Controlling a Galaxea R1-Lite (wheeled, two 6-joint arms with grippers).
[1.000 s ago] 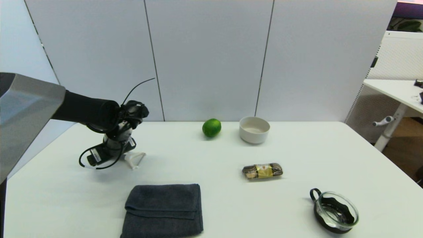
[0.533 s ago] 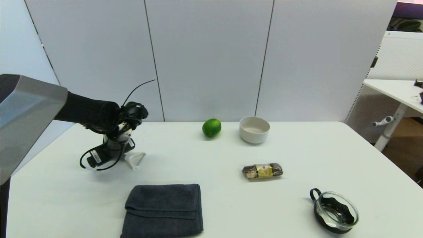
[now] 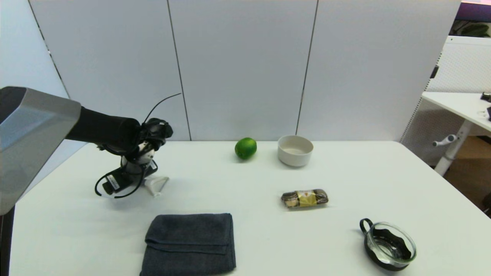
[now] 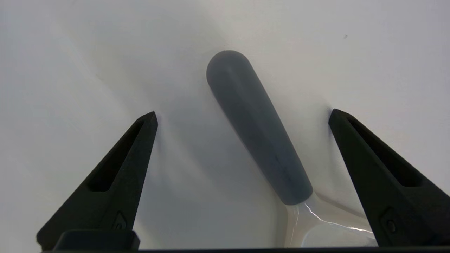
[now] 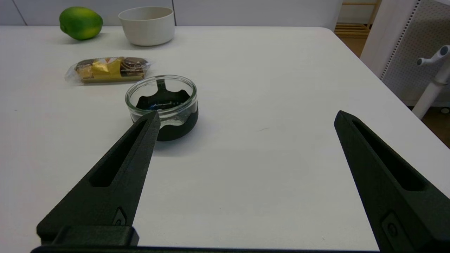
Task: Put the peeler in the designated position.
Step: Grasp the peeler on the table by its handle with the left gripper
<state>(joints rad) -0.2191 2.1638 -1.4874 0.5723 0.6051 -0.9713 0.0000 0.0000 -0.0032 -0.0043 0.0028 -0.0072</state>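
Over the last second the left gripper (image 3: 142, 183), at the left of the head view, has barely moved. It sits spread wide with nothing held: in its wrist view the 2 black fingers (image 4: 123, 168) stand on either side of the small Y-shaped peeler with a grey rounded handle and white forked head (image 4: 258, 131), touching neither side. The peeler lies flat on bare white tabletop (image 3: 230, 184), up and left of the dark grey folded towel (image 3: 190, 243). This reads as an approach before a grasp. The right gripper (image 5: 242, 147) hangs open, idle, near the glass bowl on a black base (image 5: 162, 105).
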